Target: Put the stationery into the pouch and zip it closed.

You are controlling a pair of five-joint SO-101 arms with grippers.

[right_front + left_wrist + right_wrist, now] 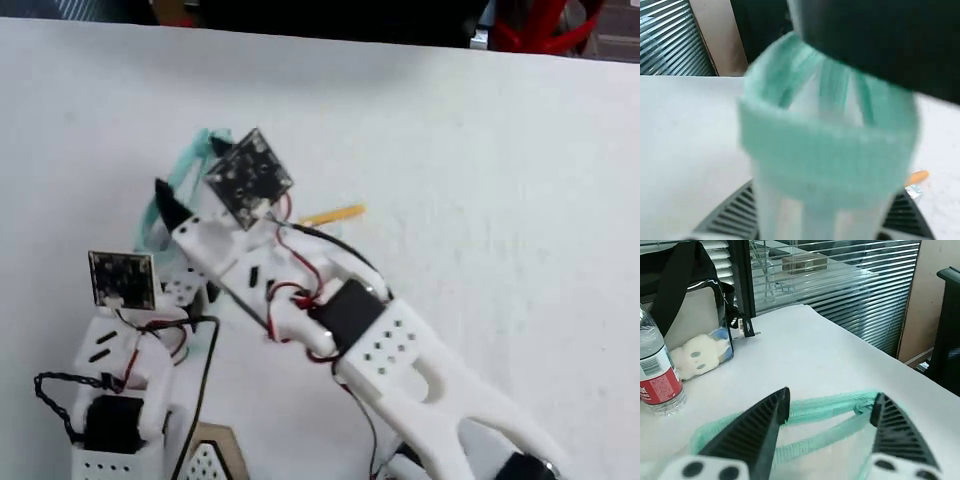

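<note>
From above, the white tabletop (500, 150) carries both arms. The right arm comes in from the near right corner and slants toward the left edge, and its right tool (188, 180) hangs over the teal-rimmed pouch (185, 155). The pouch is toward the left edge, about halfway between the near and far edges. The left arm stands at the near left corner, just beside the pouch. A yellow-orange pen (333, 214) lies flat on the tabletop near its middle, apart from the pouch and close beside the right arm.

From the left wrist, the pouch stands upright with its mouth open. Its teal band runs round the top and its clear walls drop between the ridged dark jaws of the left tool (820, 220). The jaws sit against either side of the pouch and seem to clamp it, though the close, smeared view makes that hard to confirm. A dark part of the other arm hangs over the pouch's mouth. The pen lies on the tabletop beyond the pouch.

From the right wrist, the right tool's two black fingers are spread wide with nothing between them, just above the pouch's teal rim. Toward the far edge of the tabletop stand a water bottle (655, 365) and a bag (690, 315) with a pale plush toy (692, 357) in it.
</note>
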